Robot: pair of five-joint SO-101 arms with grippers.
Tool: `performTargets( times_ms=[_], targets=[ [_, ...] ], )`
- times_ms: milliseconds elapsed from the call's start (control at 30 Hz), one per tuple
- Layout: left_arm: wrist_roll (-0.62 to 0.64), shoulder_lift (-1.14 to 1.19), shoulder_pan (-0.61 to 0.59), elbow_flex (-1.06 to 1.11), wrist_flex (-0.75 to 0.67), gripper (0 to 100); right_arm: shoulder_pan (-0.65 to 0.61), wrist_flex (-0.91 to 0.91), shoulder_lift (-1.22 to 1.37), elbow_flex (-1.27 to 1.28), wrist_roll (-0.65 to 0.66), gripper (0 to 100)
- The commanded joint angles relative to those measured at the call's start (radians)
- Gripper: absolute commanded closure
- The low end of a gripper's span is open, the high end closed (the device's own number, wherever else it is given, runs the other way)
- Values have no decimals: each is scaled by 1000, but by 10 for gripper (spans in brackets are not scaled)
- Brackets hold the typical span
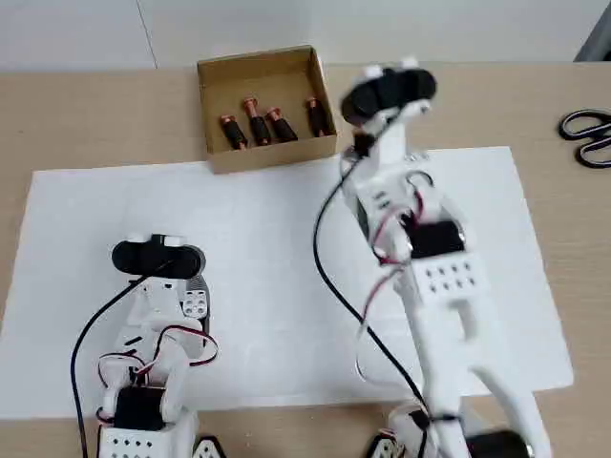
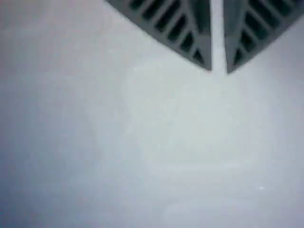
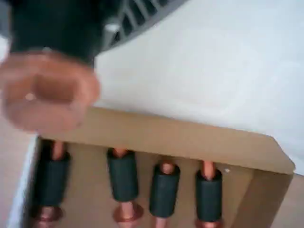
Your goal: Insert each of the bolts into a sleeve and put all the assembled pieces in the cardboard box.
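The cardboard box stands at the table's far side, just beyond the white paper, and holds several bolts in black sleeves. These same pieces lie side by side in the right wrist view. My right gripper hangs beside the box's right wall, shut on another copper bolt whose black sleeve sits behind the head. My left gripper rests low over the paper at the near left. Its jaws are together with nothing between them.
A large white paper sheet covers the middle of the wooden table. Black scissors lie at the far right edge. Black cables trail from both arms across the paper.
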Motion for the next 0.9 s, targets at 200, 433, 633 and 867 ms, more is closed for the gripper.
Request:
performTargets(
  times_ms=[200,433,633,867],
  targets=[
    [-5,-17,-5,-5,5,994,-16,-31,407,-482,-6,995],
    [-5,-17,-5,-5,5,994,-19,-39,661,-743,-6,995],
    [-5,-17,-5,-5,5,994,-19,-67,877,-984,-8,995],
    [-5,-17,-5,-5,5,994,-38,-229,1089,-1185,-9,995]
  ],
)
